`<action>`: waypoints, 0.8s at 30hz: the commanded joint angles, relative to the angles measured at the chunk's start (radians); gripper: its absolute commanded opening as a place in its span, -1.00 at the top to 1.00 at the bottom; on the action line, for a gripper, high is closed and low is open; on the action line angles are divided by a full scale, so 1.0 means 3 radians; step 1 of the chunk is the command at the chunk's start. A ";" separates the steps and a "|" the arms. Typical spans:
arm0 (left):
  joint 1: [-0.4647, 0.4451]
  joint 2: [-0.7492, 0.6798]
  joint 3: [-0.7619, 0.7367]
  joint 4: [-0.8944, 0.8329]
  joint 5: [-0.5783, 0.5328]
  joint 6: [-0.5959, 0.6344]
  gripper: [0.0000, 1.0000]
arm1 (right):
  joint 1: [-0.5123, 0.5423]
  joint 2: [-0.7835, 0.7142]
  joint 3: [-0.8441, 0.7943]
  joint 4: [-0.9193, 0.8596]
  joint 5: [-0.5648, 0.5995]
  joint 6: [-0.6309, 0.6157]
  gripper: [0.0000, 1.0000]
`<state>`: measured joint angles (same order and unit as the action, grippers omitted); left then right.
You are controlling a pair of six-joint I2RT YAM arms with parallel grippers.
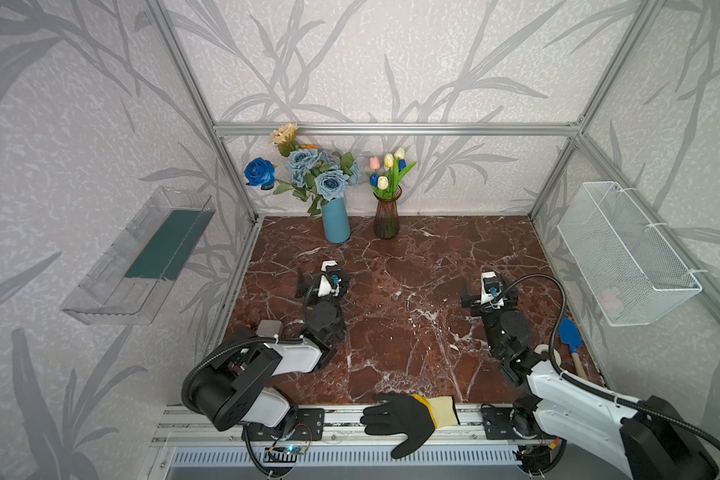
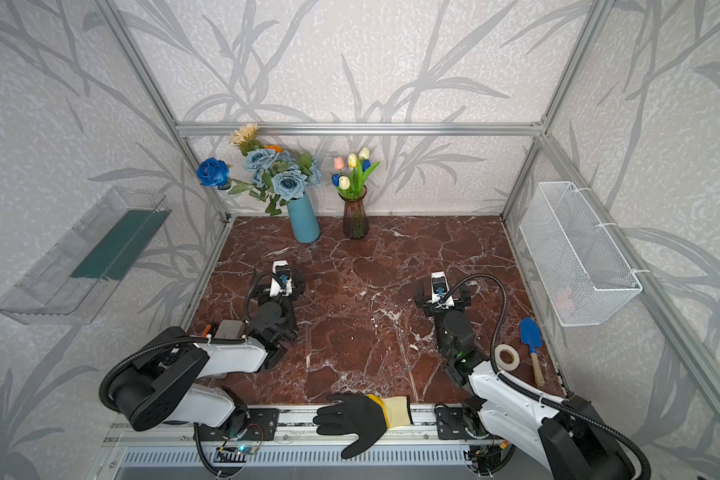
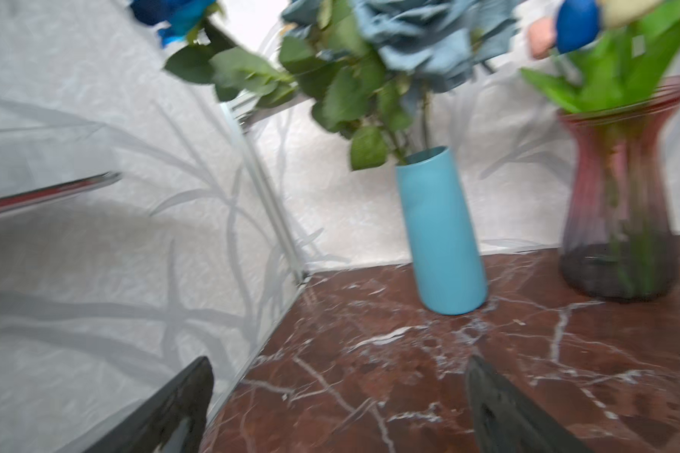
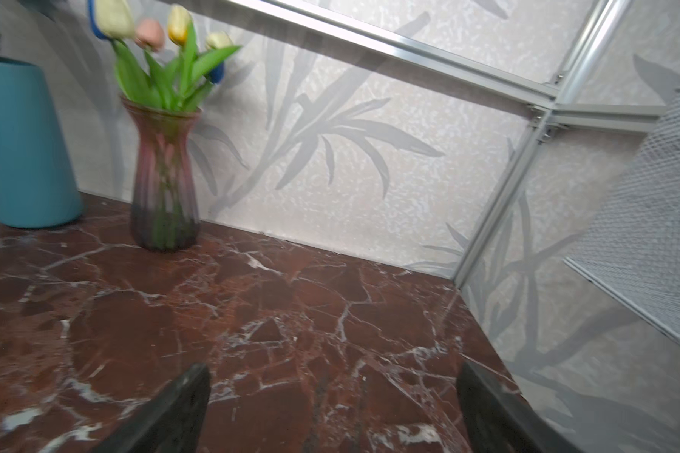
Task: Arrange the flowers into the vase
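A red-brown marble tabletop with white veining is enclosed by an aluminium frame and by walls papered with grey leaves. A clear plastic shelf is mounted on the left wall and a white wire-mesh basket on the right. A black glove with a yellow cuff is laid across the front rail. A blue trowel and a white tape roll are seen near the right edge.

Two vases are set by the back wall. The dusty-blue rose bunch, deep-blue rose, cream daisy and orange marigold are held in the blue vase. The tulips are held in the purple glass vase just beside it.

The left gripper and right gripper are held above bare marble. On both, the jaws are spread wide and nothing is gripped.
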<state>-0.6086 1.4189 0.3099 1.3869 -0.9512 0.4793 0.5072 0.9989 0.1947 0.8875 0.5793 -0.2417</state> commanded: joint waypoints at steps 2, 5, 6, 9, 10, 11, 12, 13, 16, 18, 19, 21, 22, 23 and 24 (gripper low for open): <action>0.0191 -0.0056 -0.0164 0.0102 -0.0602 0.0008 -0.99 | -0.0210 0.0257 -0.0056 0.0306 0.0228 -0.0067 -0.97; 0.0515 0.0016 -0.0330 0.0097 -0.0460 -0.0296 -0.98 | -0.0415 0.0382 -0.0059 0.0192 0.0017 0.0103 -0.97; 0.0632 0.0046 -0.0391 0.0097 -0.0340 -0.0446 -0.98 | -0.0465 0.0423 -0.0051 0.0157 -0.0056 0.0166 -0.97; 0.1011 0.0145 -0.0541 0.0104 0.0106 -0.0953 -0.98 | -0.0673 0.0587 -0.0094 0.0303 -0.0362 0.0306 -0.97; 0.1065 0.0159 -0.0520 0.0073 0.0208 -0.0988 -0.98 | -0.0736 0.0667 -0.0102 0.0372 -0.0450 0.0335 -0.97; 0.1117 0.0207 -0.0517 0.0091 0.0431 -0.0949 -0.99 | -0.0785 0.0758 -0.0099 0.0436 -0.0508 0.0363 -0.98; 0.1158 0.0261 -0.0497 0.0102 0.0614 -0.0894 -0.99 | -0.0821 0.0846 -0.0099 0.0514 -0.0548 0.0382 -0.98; 0.1151 0.0305 -0.0438 0.0074 0.0613 -0.0798 -0.98 | -0.0862 0.0967 -0.0109 0.0658 -0.0610 0.0401 -0.98; 0.1145 0.0374 -0.0462 0.0107 0.0874 -0.0578 -0.99 | -0.0985 0.1417 -0.0118 0.1154 -0.0768 0.0449 -1.00; 0.1139 0.0336 -0.0509 0.0103 0.0946 -0.0574 -0.98 | -0.1060 0.1809 -0.0135 0.1626 -0.1027 0.0449 -1.00; 0.1139 0.0299 -0.0535 0.0103 0.0962 -0.0599 -0.99 | -0.1052 0.1943 -0.0130 0.1730 -0.1055 0.0443 -1.00; 0.1144 0.0235 -0.0579 0.0105 0.0954 -0.0666 -0.99 | -0.1057 0.2044 -0.0069 0.1731 -0.1122 0.0415 -1.00; 0.1142 0.0211 -0.0602 0.0102 0.1031 -0.0677 -0.99 | -0.1057 0.2070 -0.0051 0.1729 -0.1202 0.0372 -1.00; 0.1144 0.0207 -0.0613 0.0104 0.1096 -0.0686 -0.99 | -0.1057 0.2098 -0.0045 0.1732 -0.1269 0.0354 -1.00; 0.1140 0.0210 -0.0606 0.0102 0.1110 -0.0731 -0.99 | -0.1057 0.2128 -0.0032 0.1731 -0.1318 0.0341 -1.00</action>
<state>-0.2687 1.4982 0.1394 1.3876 -0.6754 0.2836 0.1932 1.6245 0.1673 1.2819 0.2638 -0.1295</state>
